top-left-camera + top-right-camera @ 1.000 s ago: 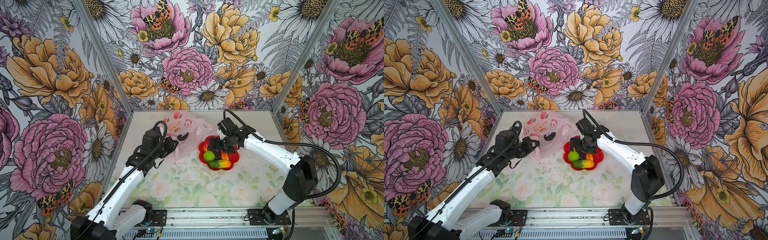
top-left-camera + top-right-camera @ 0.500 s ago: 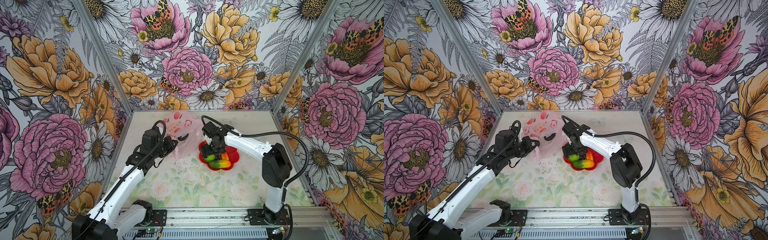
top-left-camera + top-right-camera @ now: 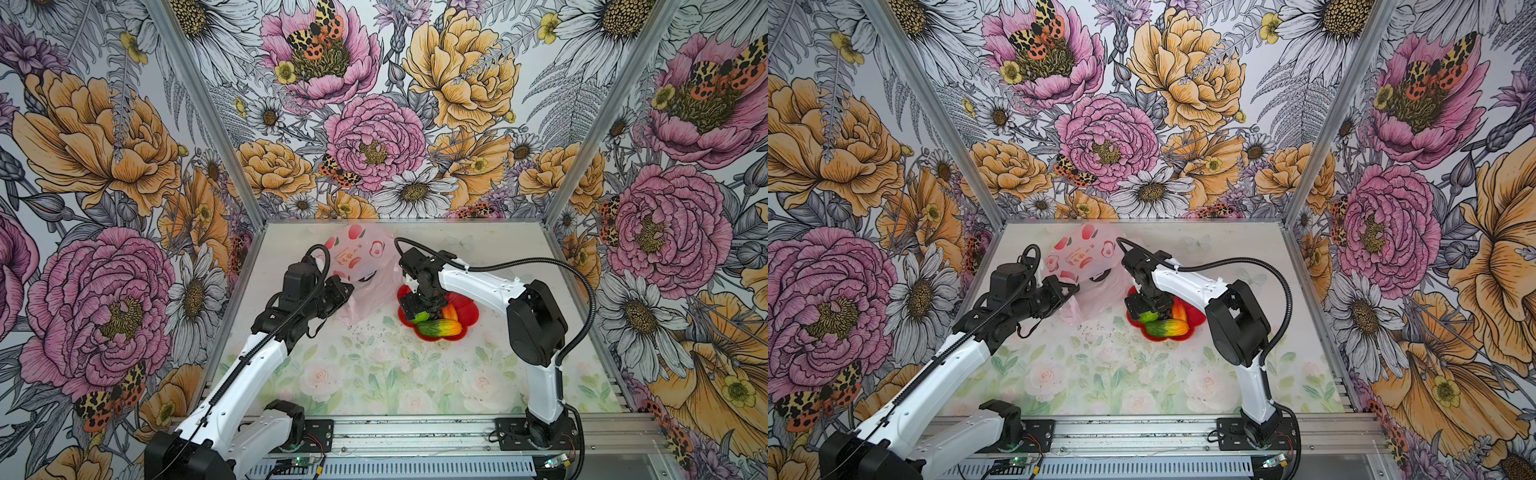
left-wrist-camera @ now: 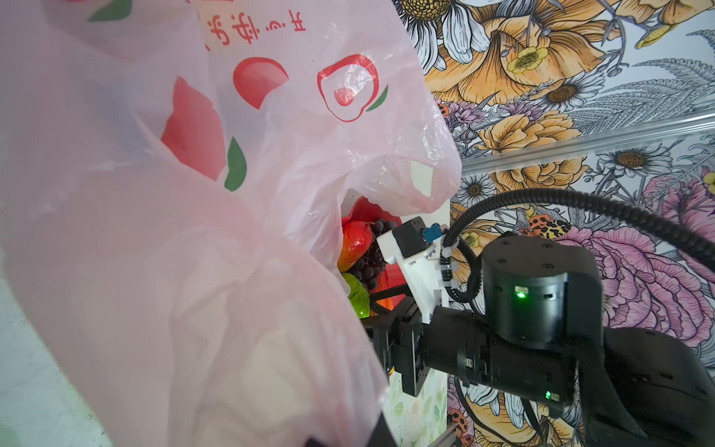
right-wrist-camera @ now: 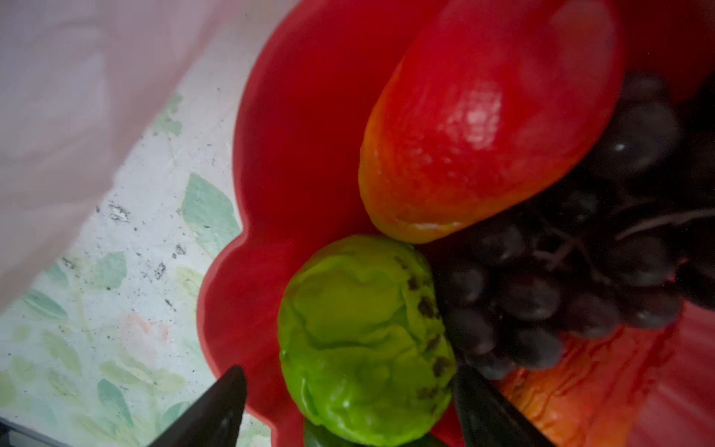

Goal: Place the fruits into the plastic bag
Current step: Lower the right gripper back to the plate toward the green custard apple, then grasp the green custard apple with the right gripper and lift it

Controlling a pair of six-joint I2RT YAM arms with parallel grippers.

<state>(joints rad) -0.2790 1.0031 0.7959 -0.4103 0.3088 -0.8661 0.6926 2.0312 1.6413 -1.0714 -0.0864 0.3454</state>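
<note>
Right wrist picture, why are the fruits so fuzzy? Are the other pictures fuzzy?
Right wrist view: too close, so the lime, grapes and red-yellow fruit look soft, with glare on the last; left wrist view: the near plastic bag blurs; both top views: sharp.

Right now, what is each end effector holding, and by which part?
Left end effector is shut on the plastic bag, pinching its pink edge beside the opening. Right end effector holds nothing: open, straddling the green lime.

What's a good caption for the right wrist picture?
Open right gripper straddles the green lime, beside the mango and grape bunch on the red plate.
</note>
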